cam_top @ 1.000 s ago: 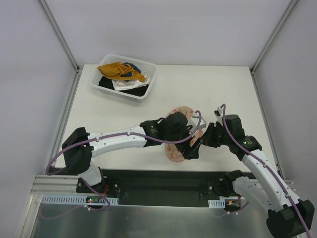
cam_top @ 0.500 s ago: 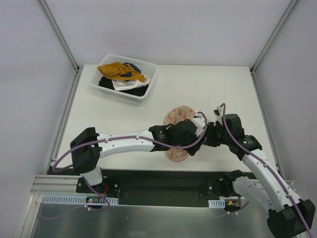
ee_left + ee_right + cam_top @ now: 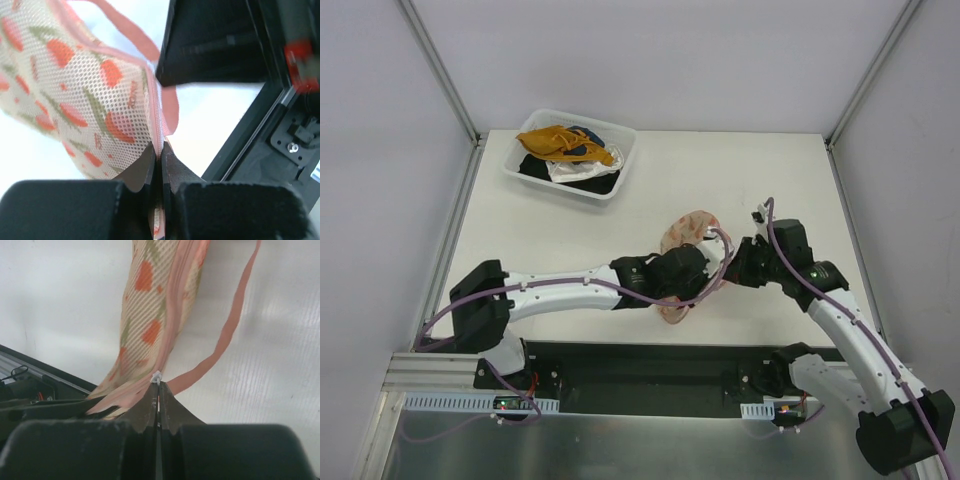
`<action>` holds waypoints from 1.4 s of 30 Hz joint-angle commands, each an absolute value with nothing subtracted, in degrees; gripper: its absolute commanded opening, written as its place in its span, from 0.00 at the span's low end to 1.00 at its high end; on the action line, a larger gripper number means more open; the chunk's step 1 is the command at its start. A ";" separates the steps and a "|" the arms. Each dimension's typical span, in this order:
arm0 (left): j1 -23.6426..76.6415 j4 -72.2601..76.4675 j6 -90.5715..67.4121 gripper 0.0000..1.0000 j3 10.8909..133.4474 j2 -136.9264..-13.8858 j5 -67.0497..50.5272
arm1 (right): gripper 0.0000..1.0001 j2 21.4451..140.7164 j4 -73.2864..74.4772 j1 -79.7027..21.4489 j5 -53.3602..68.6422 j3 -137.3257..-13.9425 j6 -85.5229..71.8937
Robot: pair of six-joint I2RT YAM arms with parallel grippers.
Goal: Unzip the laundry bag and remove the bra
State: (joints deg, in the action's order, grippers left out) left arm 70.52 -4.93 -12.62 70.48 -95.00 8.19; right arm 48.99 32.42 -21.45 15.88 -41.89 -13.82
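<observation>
Laundry bag [image 3: 692, 226] centre-right in top view, between both arms; left gripper [image 3: 161, 156] pinched tight on its zipper rim; right gripper [image 3: 158, 389] clamped on the small white zip pull [image 3: 157, 376]; unzipping in hand, bra unseen; next, judged: draw pull along rim, left anchoring.

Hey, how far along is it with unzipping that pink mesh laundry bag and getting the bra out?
Done: both grippers have a hold. In hand: the left gripper is shut on the zipper edge of the pale pink mesh laundry bag; the right gripper is shut on its small white zipper pull. Left: the zipper rim looks closed and no bra shows, so unzipping and removal remain.
</observation>
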 commanded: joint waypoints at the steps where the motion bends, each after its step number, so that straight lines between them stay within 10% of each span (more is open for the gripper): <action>1: 70.75 -4.31 -8.62 0.00 64.35 -84.75 9.23 | 0.01 52.98 29.11 -16.46 11.95 -45.44 -10.20; 13: 66.72 -2.55 -5.10 0.00 51.16 -69.80 9.66 | 0.01 70.75 20.48 -7.22 14.85 -53.79 -7.73; 25: 58.36 -2.63 -4.31 0.02 48.25 -67.75 7.65 | 0.01 62.06 21.80 -2.81 20.11 -50.19 -9.31; 28: 57.92 -4.12 -3.95 0.89 52.02 -70.47 5.10 | 0.01 59.43 23.37 -5.87 20.13 -48.43 -9.58; 29: 58.01 -4.39 -4.56 0.99 54.21 -71.27 4.58 | 0.01 58.63 24.07 -6.67 19.60 -48.25 -9.75; 42: 60.29 -5.19 -6.15 0.99 73.03 -85.50 -4.75 | 0.01 52.82 29.88 -11.16 16.35 -48.16 -11.34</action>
State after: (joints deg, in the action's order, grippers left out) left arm 58.70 -5.63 -5.06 67.90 -82.06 -2.81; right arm 53.91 28.27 -10.87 17.52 -46.26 -10.50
